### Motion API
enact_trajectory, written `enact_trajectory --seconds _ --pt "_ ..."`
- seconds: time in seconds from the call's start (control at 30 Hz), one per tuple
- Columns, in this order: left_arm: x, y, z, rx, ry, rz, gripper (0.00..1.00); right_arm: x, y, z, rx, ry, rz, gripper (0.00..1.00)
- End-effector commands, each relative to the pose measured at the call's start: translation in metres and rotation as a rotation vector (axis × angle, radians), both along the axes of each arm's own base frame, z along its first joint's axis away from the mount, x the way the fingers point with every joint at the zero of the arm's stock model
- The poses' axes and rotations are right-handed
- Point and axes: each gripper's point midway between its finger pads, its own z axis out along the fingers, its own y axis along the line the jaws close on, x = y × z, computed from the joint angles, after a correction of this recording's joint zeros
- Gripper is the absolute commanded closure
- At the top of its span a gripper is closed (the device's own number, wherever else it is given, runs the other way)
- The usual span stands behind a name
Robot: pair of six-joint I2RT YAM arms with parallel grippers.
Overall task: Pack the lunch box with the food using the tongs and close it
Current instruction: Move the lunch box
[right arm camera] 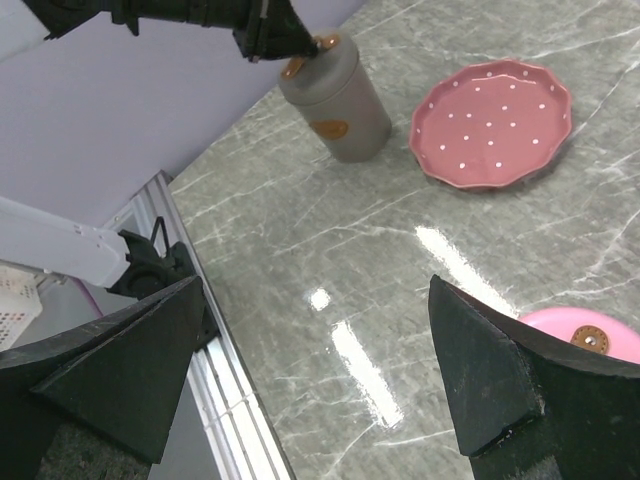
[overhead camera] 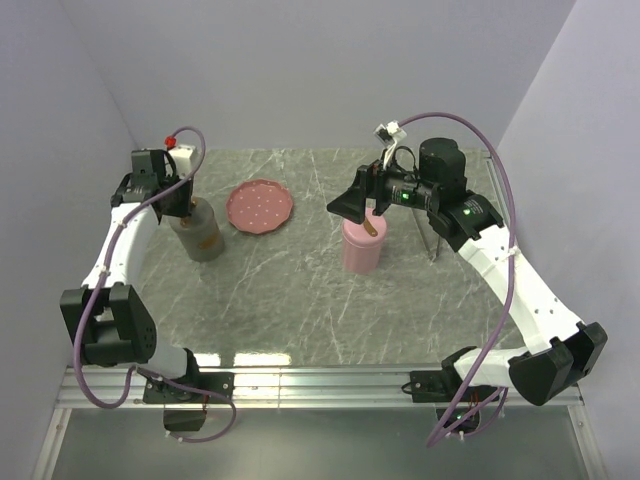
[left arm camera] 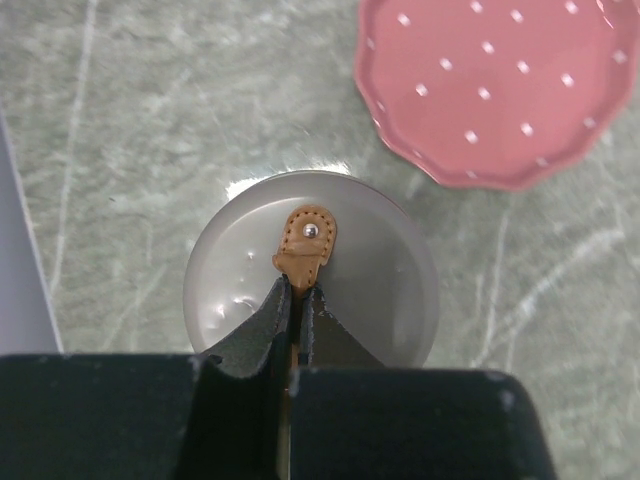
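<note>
**At the grey pot: left hand pinching the lid tab, right hand spread**

Back left on the tabletop (overhead camera: pixel 300 310), I have the left hand (left arm camera: pixel 297 290) pressed together on the tan tab (left arm camera: pixel 307 245) riveted to the lid (left arm camera: pixel 380 290) of the grey pot (overhead camera: pixel 200 238). The lid sits on the pot. Near its right lies the pink dotted plate (overhead camera: pixel 260 206), not touching it. Further right stands the pink pot (overhead camera: pixel 361 252), with its own lid on and a tan tab on top. My right hand (overhead camera: pixel 366 205) hangs well above that pot with its fingers spread wide, holding nothing. No finger touches the pink pot's tab. The tongs (overhead camera: pixel 432 243) lie right of the pink pot, partly hidden by the right arm. Both pots stand upright, well apart.
</note>
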Motion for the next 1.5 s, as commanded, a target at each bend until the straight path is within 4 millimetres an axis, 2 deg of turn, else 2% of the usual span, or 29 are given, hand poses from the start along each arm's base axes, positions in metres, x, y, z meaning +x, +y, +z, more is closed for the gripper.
enact_trajectory --seconds 0.0,0.13,0.37,0.47,0.6,0.73,0.8,0.83,0.93,1.1,1.13,1.23,1.43,1.47 --pt "-0.046 -0.022 -0.024 -0.063 0.168 -0.078 1.0 0.0 -0.001 0.01 0.025 -0.023 0.004 0.0" --pt "-0.06 -0.045 -0.022 -0.117 0.182 -0.147 1.0 0.001 0.0 0.01 0.033 -0.012 0.011 0.0" --pt "-0.082 -0.113 -0.02 -0.157 0.158 -0.333 1.0 0.002 -0.003 0.013 0.033 -0.014 0.002 0.0" --pt "-0.086 -0.135 -0.019 -0.19 0.162 -0.383 1.0 0.006 -0.007 0.013 0.028 -0.013 -0.014 0.0" --pt "-0.088 -0.165 -0.014 -0.218 0.14 -0.437 1.0 0.012 -0.016 0.015 0.018 -0.015 -0.047 0.0" --pt "-0.085 -0.209 -0.009 -0.24 0.09 -0.518 1.0 0.02 -0.027 0.014 0.018 -0.007 -0.083 0.0" --pt "-0.081 -0.222 -0.006 -0.242 0.085 -0.53 0.99 0.023 -0.035 0.012 0.017 0.004 -0.108 0.0" --pt "-0.08 -0.232 -0.012 -0.234 0.102 -0.549 0.99 0.024 -0.039 0.012 0.015 0.005 -0.119 0.0" --pt "-0.075 -0.252 -0.012 -0.232 0.101 -0.582 0.98 0.03 -0.059 0.003 -0.012 0.023 -0.184 0.0" --pt "-0.066 -0.28 -0.005 -0.255 0.078 -0.594 0.97 0.037 -0.095 -0.007 -0.048 0.05 -0.284 0.0" --pt "-0.067 -0.287 -0.009 -0.252 0.089 -0.607 0.97 0.038 -0.104 -0.009 -0.048 0.051 -0.312 0.0" --pt "-0.063 -0.298 -0.007 -0.255 0.084 -0.617 0.96 0.038 -0.121 -0.011 -0.051 0.049 -0.351 0.0" --pt "-0.059 -0.305 0.004 -0.255 0.071 -0.626 0.87 0.036 -0.132 -0.014 -0.056 0.06 -0.371 0.0" --pt "-0.057 -0.306 0.012 -0.254 0.053 -0.628 0.84 0.036 -0.132 -0.014 -0.055 0.061 -0.37 0.0"
